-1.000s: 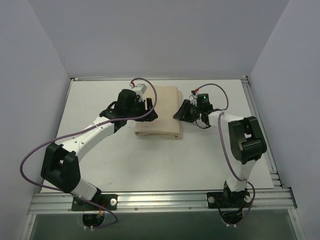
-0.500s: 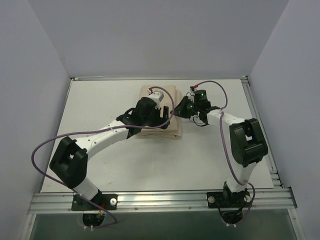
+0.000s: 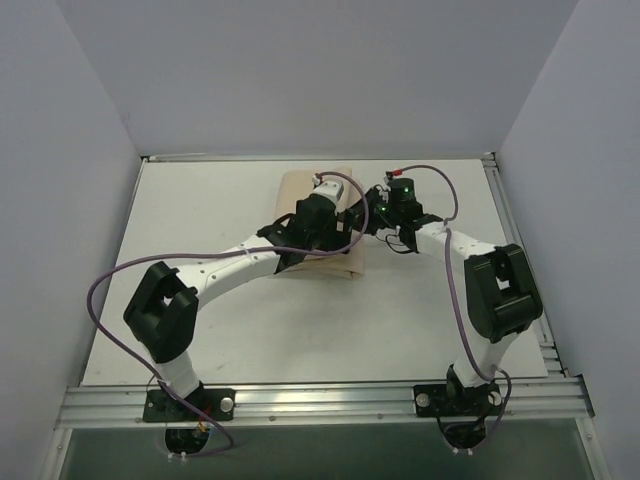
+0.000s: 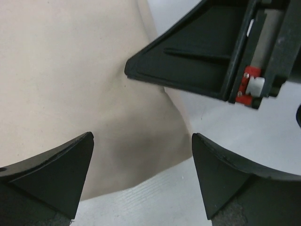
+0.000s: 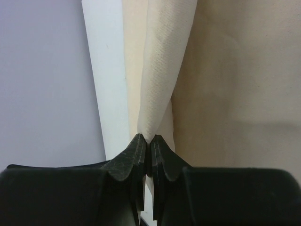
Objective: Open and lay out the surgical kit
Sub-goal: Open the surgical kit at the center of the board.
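The surgical kit is a folded beige cloth bundle [image 3: 328,266] lying at the back middle of the white table, still wrapped. My left gripper [image 3: 347,222] hovers over its right half, open; in the left wrist view the left gripper [image 4: 142,141] frames the cloth's [image 4: 70,70] edge and bare table, with nothing between the fingers. My right gripper [image 3: 364,213] is at the bundle's right edge. Seen from the right wrist, the right gripper [image 5: 150,140] is shut on a raised fold of the cloth [image 5: 164,70]. The two grippers are close together.
The right gripper's black body [image 4: 197,61] fills the upper right of the left wrist view, just beyond the left fingers. White table [image 3: 200,210] surrounds the bundle. Grey walls enclose three sides, and an aluminium rail [image 3: 320,398] runs along the near edge.
My left arm swung right, over the bundle, and its jaws opened wider. My right gripper closed on the cloth's right edge and shifted slightly toward the back.
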Robot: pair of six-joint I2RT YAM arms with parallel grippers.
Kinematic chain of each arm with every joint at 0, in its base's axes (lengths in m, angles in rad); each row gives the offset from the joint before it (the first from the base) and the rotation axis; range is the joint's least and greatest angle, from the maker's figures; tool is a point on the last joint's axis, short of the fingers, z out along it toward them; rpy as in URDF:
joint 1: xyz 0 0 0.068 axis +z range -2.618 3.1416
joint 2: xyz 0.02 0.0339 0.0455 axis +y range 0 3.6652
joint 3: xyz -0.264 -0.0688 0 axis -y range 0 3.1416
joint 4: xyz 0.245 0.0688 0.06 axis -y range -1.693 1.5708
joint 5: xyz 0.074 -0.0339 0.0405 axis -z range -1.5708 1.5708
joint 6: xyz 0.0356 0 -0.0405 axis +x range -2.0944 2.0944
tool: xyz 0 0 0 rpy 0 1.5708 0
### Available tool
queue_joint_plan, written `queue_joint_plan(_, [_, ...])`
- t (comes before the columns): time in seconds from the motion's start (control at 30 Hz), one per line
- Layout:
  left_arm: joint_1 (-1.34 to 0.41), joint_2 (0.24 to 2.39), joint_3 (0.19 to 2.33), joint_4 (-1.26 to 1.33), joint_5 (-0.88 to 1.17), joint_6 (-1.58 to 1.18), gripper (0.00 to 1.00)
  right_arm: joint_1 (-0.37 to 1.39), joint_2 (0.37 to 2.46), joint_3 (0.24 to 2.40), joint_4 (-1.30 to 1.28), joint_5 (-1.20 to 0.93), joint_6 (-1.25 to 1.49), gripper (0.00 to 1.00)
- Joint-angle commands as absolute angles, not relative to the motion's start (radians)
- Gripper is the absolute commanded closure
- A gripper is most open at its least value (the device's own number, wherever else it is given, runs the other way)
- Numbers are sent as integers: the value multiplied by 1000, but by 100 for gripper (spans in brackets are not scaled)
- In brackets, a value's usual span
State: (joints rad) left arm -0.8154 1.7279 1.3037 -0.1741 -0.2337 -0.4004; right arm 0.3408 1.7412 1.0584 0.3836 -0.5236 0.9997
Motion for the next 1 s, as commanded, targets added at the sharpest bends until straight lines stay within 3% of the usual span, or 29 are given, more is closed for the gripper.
queue_joint_plan(0.0, [-825,1791,1429,-215,-327,-414,6,353,1667,1054,443,-526,1051,100])
queue_joint_plan(0.23, [-831,1859,1488,-261,-374,-433,0,359,1658,1034,492,-535,1112,100])
queue_joint_plan(0.3, [-830,1885,1511,-288,-382,-442,19,360,1660,1035,502,-538,1117,100])
queue_joint_plan(0.37, [-827,1891,1519,-298,-387,-443,30,359,1663,1038,500,-537,1114,100])
queue_joint_plan(0.47, [-812,1879,1497,-293,-382,-448,58,357,1675,1058,479,-534,1094,100])
queue_joint_plan(0.5, [-802,1867,1490,-295,-380,-451,72,357,1678,1068,469,-532,1072,97])
queue_joint_plan(0.53, [-792,1858,1483,-298,-374,-453,94,353,1684,1081,453,-528,1053,87])
queue_joint_plan(0.57, [-764,1847,1462,-302,-362,-459,98,351,1690,1119,392,-505,1023,75])
queue_joint_plan(0.6, [-749,1821,1448,-302,-354,-459,98,350,1692,1141,353,-485,965,54])
queue_joint_plan(0.7, [-677,1752,1396,-321,-351,-459,98,331,1692,1208,238,-416,887,29])
queue_joint_plan(0.8, [-556,1663,1327,-345,-305,-479,98,305,1695,1258,166,-378,801,22])
queue_joint_plan(0.97, [-329,1479,1233,-431,-284,-540,98,330,1739,1362,22,-342,617,20])
